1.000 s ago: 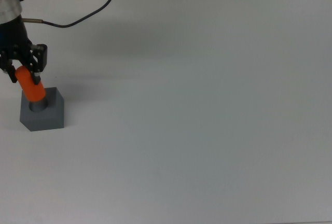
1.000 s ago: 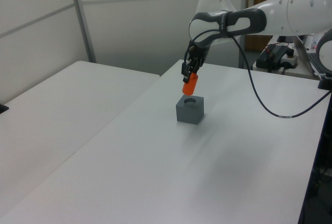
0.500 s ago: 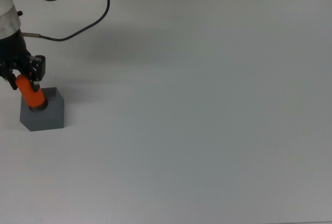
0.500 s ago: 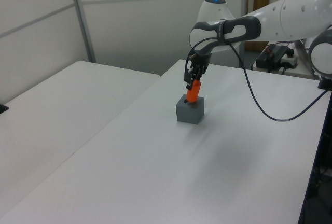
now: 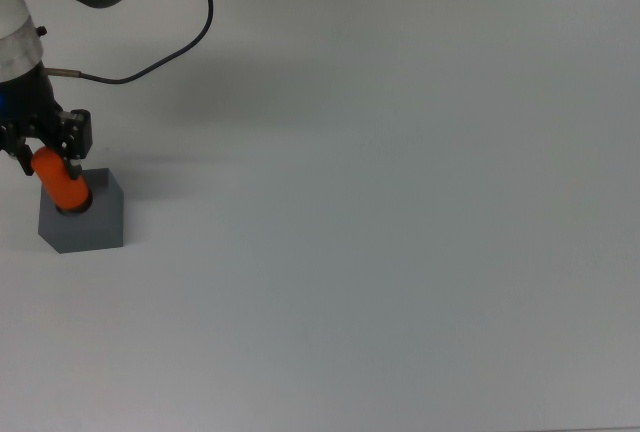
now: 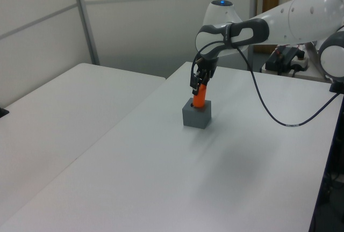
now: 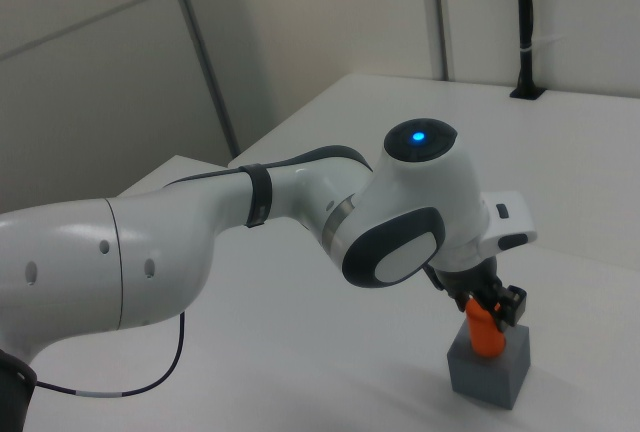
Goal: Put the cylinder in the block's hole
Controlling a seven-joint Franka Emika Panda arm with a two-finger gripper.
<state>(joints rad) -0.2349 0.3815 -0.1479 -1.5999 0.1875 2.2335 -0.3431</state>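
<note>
The block (image 5: 82,214) sits low at the top view's left edge on the white table (image 5: 380,212), and at mid-table in the left view, with open tabletop on every near side of it. Standing on its top face is the cylinder (image 5: 62,184), its lower end at the mouth of the hole and its upper part showing above the rim. That is the relation the next move turns on: the cylinder's long axis runs roughly up and down, close to in line with the hole, though in the top view it leans a little up and to the left, which may be only the camera's slant. The right view shows the orange body (image 7: 483,333) rising from the grey top (image 7: 488,368) with no gap between them.

Directly above, and just beyond in the top view, the gripper (image 5: 42,145) comes down onto the cylinder's upper end, its dark fingers opening on either side of the orange, so it is letting go of it from above. In the left view the gripper (image 6: 198,84) hangs straight over the block (image 6: 196,115).

Judging from this, the insertion is not yet made; the gripper is already letting go. Any tilt could bind the cylinder against the hole's wall
</note>
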